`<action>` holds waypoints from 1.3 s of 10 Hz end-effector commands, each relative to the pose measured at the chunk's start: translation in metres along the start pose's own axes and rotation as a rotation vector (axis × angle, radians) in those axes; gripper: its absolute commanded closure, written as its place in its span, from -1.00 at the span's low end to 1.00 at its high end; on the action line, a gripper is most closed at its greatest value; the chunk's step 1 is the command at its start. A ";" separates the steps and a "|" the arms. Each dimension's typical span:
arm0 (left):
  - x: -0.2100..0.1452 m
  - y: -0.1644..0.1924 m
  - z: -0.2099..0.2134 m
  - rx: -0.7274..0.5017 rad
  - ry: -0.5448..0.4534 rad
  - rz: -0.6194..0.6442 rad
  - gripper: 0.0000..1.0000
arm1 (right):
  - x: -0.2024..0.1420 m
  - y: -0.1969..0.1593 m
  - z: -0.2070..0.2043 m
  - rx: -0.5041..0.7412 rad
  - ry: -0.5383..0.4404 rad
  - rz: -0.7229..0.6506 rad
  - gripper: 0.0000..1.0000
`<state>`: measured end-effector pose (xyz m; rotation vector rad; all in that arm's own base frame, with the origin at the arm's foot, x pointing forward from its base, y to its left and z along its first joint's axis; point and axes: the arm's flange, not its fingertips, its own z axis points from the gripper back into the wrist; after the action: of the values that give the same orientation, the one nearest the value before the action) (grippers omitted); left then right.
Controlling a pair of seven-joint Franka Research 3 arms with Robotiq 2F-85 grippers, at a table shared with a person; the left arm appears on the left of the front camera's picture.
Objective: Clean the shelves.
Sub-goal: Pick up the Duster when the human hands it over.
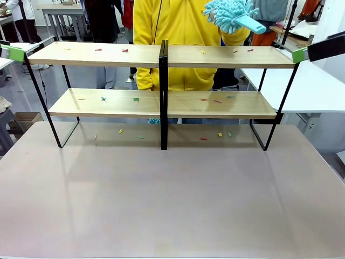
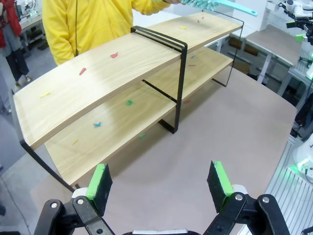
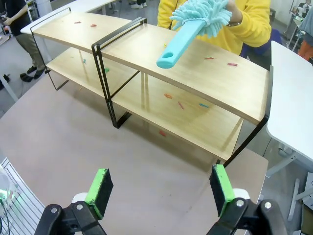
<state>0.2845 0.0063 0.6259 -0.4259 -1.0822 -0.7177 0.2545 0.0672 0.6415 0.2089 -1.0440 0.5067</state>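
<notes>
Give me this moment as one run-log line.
left hand: open, empty | right hand: open, empty | duster: person holds it above shelves | scraps: on both boards

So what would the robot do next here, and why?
Probably reach the right tool up toward the duster. The person holds it over the shelves with its handle pointing at the robot. The tool stands open and empty, and coloured scraps lie on both tiers.
</notes>
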 end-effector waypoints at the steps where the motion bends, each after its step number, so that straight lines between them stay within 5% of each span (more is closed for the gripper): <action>1: 0.001 0.000 -0.001 0.001 -0.005 -0.002 -1.00 | 0.000 0.000 -0.001 0.000 0.002 -0.001 -1.00; 4: 0.001 0.000 -0.001 0.001 -0.005 -0.002 -1.00 | 0.000 0.000 0.000 0.000 0.000 0.000 -1.00; 5: 0.001 0.000 -0.001 0.001 -0.005 -0.002 -1.00 | 0.015 -0.027 0.002 0.189 -0.048 -0.194 -1.00; 7: 0.001 0.000 -0.001 0.001 -0.005 -0.002 -1.00 | 0.064 -0.078 0.011 0.553 -0.102 -0.892 -1.00; 8: 0.001 0.000 -0.001 0.001 -0.005 -0.002 -1.00 | 0.064 -0.086 0.019 0.568 -0.182 -1.020 -1.00; 9: 0.001 0.000 -0.001 0.001 -0.005 -0.002 -1.00 | 0.028 -0.057 0.010 0.244 -0.071 -0.327 -1.00; 10: 0.001 0.000 -0.001 0.001 -0.005 -0.002 -1.00 | 0.046 -0.083 0.018 0.339 -0.108 -0.462 -1.00; 11: 0.001 0.000 -0.001 0.001 -0.005 -0.002 -1.00 | 0.045 -0.069 0.008 0.248 -0.008 -0.488 -1.00; 13: 0.001 0.000 -0.001 0.001 -0.005 -0.002 -1.00 | 0.071 -0.086 -0.036 0.343 0.107 -0.644 -1.00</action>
<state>0.2845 0.0060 0.6262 -0.4268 -1.0826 -0.7187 0.3274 0.0225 0.6755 0.7357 -0.8113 0.1646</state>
